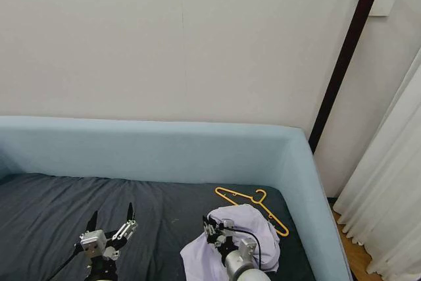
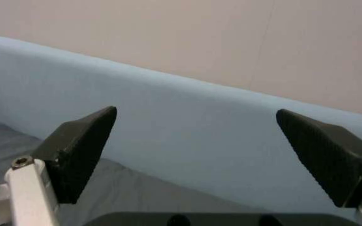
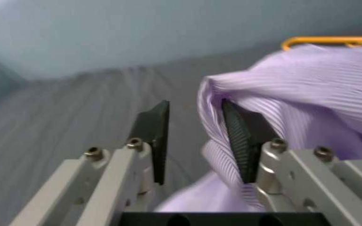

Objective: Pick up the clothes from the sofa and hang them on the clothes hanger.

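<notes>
Fingers of right gripper (image 3: 195, 107) part-open around lilac garment (image 3: 307, 84) fold, left gripper (image 2: 195, 113) spread wide above sofa (image 1: 39, 208)

Blue sofa (image 1: 164, 149) bears a lavender garment (image 1: 260, 225); an orange hanger (image 1: 237, 197).

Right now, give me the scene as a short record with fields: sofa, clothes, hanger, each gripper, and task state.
sofa: light blue back, dark grey seat
garment: pale lilac, crumpled on the seat toward the robot's right
hanger: orange, lying flat on the seat at the garment's far edge
right gripper: at the garment, fingers apart, a fold of fabric between them, not clamped
left gripper: open, over bare seat to the left of the garment, holding nothing
task state: garment not yet on the hanger
</notes>
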Robot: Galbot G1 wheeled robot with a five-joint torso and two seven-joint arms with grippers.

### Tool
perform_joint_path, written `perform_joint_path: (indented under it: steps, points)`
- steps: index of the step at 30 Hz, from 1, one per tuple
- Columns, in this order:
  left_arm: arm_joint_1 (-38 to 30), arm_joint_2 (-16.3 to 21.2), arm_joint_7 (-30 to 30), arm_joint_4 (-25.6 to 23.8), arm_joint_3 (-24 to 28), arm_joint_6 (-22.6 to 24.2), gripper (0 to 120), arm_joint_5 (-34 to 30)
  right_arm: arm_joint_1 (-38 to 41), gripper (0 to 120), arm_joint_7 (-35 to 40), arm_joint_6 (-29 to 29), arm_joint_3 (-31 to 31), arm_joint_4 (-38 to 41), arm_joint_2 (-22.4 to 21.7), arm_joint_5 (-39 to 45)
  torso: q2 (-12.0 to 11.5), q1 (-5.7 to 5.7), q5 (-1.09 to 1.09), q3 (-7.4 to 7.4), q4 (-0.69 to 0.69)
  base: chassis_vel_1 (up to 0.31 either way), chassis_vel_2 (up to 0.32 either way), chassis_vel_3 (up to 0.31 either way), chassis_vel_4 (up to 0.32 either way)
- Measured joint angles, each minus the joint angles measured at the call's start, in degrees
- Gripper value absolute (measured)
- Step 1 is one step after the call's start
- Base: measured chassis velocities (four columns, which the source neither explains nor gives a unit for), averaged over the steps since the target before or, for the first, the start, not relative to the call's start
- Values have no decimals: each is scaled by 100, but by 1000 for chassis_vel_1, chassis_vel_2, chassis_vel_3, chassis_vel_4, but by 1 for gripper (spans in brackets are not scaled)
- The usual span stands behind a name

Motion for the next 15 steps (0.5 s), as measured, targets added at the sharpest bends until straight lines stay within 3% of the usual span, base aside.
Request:
perform_joint_path:
  steps: [2,6,7,11,12,15]
  points:
    - [0,-10,-2,5,5,-4,100,7,-16,41,241,-297,14,87,-56,-50,0,0,0,0,0,0,0,0,0]
    - [-32,-28,-10,25,14,-13,100,11,-220,60,1053,-1191,187,922,-445,525,0,0,2,0,0,0,0,0,0]
    - [-32,-28,-10,25,14,-13,100,11,-220,60,1053,-1191,187,922,-445,525,0,0,2,0,0,0,0,0,0]
    - [-75,-40,-19,44,76,-15,100,15,-684,78,1125,-1449,607,2028,-910,1179,0,0,1,0,0,0,0,0,0]
    - [-75,-40,-19,44,76,-15,100,15,-684,78,1125,-1449,607,2028,-910,1179,0,0,1,0,0,0,0,0,0]
    - [-127,-73,-17,76,175,-12,100,51,-1114,93,1083,-1458,1081,2603,-1177,1521,0,0,1,0,-2,0,0,0,0]
